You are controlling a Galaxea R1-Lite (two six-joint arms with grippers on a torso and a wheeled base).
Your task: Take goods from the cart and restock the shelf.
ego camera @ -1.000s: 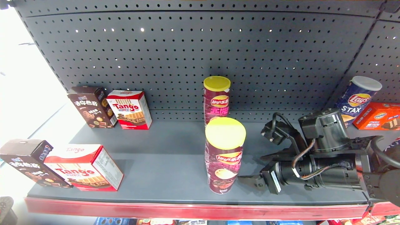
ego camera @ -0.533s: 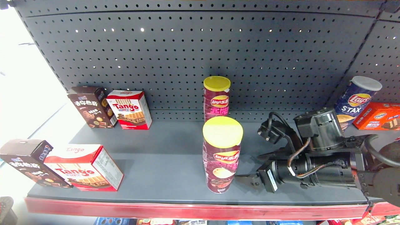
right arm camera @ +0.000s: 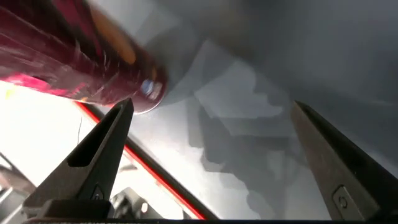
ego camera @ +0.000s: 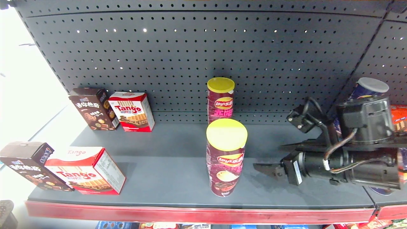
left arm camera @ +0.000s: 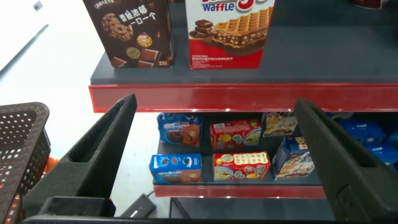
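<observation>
A maroon chip can [ego camera: 226,157] with a yellow lid stands upright near the front of the grey shelf [ego camera: 159,171]. A second, identical can [ego camera: 220,100] stands behind it by the pegboard. My right gripper [ego camera: 268,157] hovers open just right of the front can, not touching it. In the right wrist view the can's base [right arm camera: 81,68] lies beyond the open right gripper [right arm camera: 208,109]. My left gripper [left arm camera: 216,102] is open and holds nothing, below and in front of the shelf's red edge [left arm camera: 249,96].
Wafer boxes [ego camera: 85,170] [ego camera: 132,111] and dark cookie boxes [ego camera: 27,163] [ego camera: 92,108] occupy the shelf's left. A blue can [ego camera: 369,90] and an orange box [ego camera: 397,114] stand behind my right arm. A black basket [left arm camera: 22,149] and stocked lower shelves [left arm camera: 236,143] sit below.
My right gripper has drawn back to the right and risen a little, away from the front can. The can shifted slightly left and now stands free.
</observation>
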